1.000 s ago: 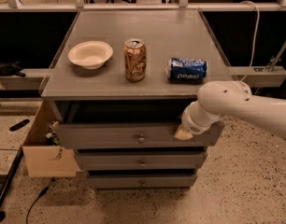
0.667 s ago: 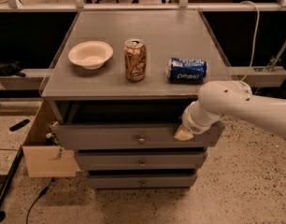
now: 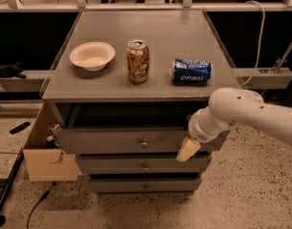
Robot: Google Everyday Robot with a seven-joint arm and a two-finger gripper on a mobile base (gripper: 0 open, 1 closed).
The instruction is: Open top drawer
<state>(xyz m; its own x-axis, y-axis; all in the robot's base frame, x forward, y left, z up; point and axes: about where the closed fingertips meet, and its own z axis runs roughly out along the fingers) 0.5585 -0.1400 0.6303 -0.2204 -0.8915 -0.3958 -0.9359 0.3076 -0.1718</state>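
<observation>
Gripper [image 3: 188, 149]: against the right end of the top drawer [image 3: 122, 141] front, beige tip pointing down; wide or narrow, cannot tell.
Top drawer: reaches left from the gripper, pulled part way out; inside dark, contents hidden.
Bowl [image 3: 92, 55]: up and far left of the gripper, empty.
Gold can [image 3: 138, 61]: upright, above-left.
Pepsi can [image 3: 191, 71]: lying sideways, straight above.
Change: drawer about as far out as a second ago; any change in the gripper's opening, cannot tell.

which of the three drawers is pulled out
The top drawer, the widest, juts out furthest; the gripper is at its right end.
</observation>
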